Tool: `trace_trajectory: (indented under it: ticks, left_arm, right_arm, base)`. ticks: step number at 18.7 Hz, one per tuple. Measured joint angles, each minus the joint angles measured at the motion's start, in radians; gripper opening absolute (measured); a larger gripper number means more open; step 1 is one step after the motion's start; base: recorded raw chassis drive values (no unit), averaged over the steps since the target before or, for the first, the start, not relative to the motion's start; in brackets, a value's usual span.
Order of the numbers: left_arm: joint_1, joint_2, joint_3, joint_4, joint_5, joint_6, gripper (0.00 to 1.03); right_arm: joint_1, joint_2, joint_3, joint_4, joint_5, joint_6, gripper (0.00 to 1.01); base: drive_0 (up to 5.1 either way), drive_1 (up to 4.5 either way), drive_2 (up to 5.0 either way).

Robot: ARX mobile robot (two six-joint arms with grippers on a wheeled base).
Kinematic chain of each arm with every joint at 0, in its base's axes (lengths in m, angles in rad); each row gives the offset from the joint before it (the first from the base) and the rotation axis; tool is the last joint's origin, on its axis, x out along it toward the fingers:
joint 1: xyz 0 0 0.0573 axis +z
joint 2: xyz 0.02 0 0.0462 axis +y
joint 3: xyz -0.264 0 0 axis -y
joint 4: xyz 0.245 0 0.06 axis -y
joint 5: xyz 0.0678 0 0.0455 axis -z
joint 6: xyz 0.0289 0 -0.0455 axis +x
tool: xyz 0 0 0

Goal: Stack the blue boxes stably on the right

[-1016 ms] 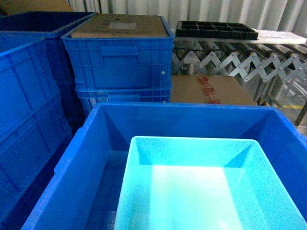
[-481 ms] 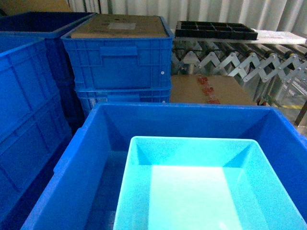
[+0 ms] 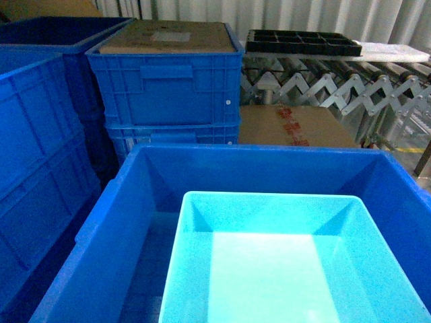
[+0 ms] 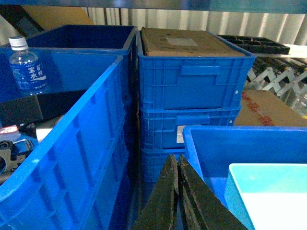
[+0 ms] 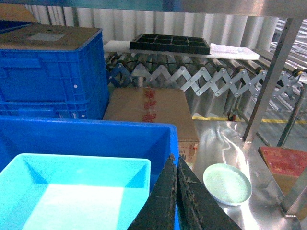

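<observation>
A light turquoise blue box (image 3: pixel 283 269) lies inside a large dark blue crate (image 3: pixel 135 202), toward the crate's right side. The same blue box (image 4: pixel 268 196) shows at the lower right of the left wrist view, and the blue box (image 5: pixel 72 191) at the lower left of the right wrist view. My left gripper (image 4: pixel 178 158) is shut with nothing in it, over the crate's left rim. My right gripper (image 5: pixel 174 159) is shut and empty, over the crate's right rim. Neither gripper appears in the head view.
Stacked dark blue crates (image 3: pixel 168 87) stand behind, the top one holding a brown cardboard box (image 3: pixel 168 37). More crates (image 3: pixel 40 148) line the left. A water bottle (image 4: pixel 26 64), a roller conveyor (image 3: pixel 337 87), a black tray (image 3: pixel 303 42) and a pale green plate (image 5: pixel 227 183) are around.
</observation>
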Motion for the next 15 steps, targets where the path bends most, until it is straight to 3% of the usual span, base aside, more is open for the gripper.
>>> trace_trajectory:
  ticks: [4, 5, 7, 15]
  left_arm:
    - [0.0, -0.124, -0.042, -0.083, 0.0, 0.0, 0.02]
    - [0.0, -0.15, -0.047, -0.101, 0.0, 0.0, 0.02]
    - [0.0, -0.181, -0.076, -0.074, 0.0, 0.0, 0.02]
    - [0.0, -0.329, -0.077, -0.231, 0.0, 0.001, 0.02]
  right_arm:
    - [0.0, -0.124, -0.032, -0.088, 0.0, 0.0, 0.02]
    - [0.0, -0.133, -0.057, -0.045, 0.0, 0.0, 0.02]
    - [0.0, -0.172, -0.057, -0.098, 0.0, 0.0, 0.02]
    - [0.0, -0.31, -0.057, -0.23, 0.0, 0.0, 0.02]
  base:
    - [0.0, 0.0, 0.0]
    - [0.0, 0.0, 0.0]
    - [0.0, 0.0, 0.0]
    - [0.0, 0.0, 0.0]
